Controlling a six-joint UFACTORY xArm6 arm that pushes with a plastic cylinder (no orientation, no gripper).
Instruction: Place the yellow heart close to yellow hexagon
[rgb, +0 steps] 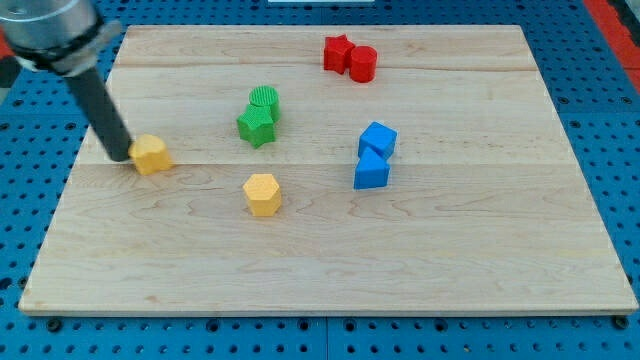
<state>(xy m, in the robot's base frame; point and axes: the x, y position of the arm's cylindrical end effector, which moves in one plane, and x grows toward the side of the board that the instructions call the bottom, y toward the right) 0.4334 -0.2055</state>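
Altogether eight blocks lay on the wooden board (480, 270): two yellow, two green, two red, two blue. My tip (121, 157), bare and holding nothing, touched the yellow heart (151, 154) on its left, near the board's left edge. Right of the heart, across open wood, sat the yellow hexagon (262, 193).

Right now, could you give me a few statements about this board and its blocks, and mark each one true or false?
1. My tip is right beside the yellow heart, on its left in the view. True.
2. The yellow heart touches the yellow hexagon. False: they lie apart.
3. The two green blocks sit together. True.
4. The red blocks lie at the view's bottom. False: near the top.
5. There are three blue blocks. False: two.
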